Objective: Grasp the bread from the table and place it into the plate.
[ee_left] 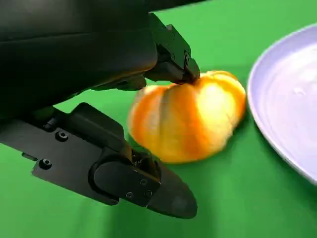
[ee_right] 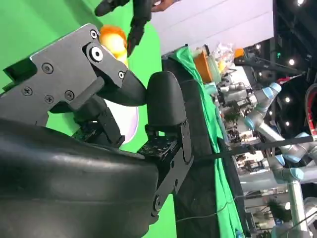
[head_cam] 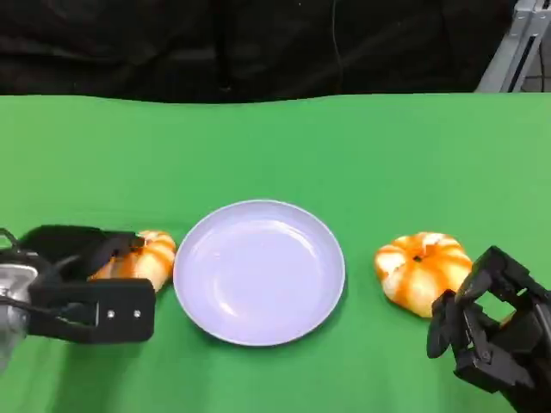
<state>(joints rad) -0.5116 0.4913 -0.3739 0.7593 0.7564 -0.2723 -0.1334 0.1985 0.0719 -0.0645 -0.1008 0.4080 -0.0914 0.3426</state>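
Two orange-and-white pumpkin-shaped breads lie on the green table. The left bread (head_cam: 148, 258) sits just left of the pale lavender plate (head_cam: 258, 274), and my open left hand (head_cam: 82, 284) is around it. In the left wrist view an upper finger (ee_left: 171, 62) presses on top of the bread (ee_left: 190, 121) and a lower finger (ee_left: 143, 186) stands clear of its underside, with the plate (ee_left: 292, 104) close beside it. The right bread (head_cam: 422, 271) lies right of the plate. My right hand (head_cam: 495, 331) hovers just right of it, holding nothing, its fingers (ee_right: 166, 101) closed.
The green table (head_cam: 275, 146) stretches back to a dark curtain. A metal frame (head_cam: 516, 43) stands at the far right corner. In the right wrist view, other robot arms (ee_right: 277, 129) and clutter show beyond the table's edge.
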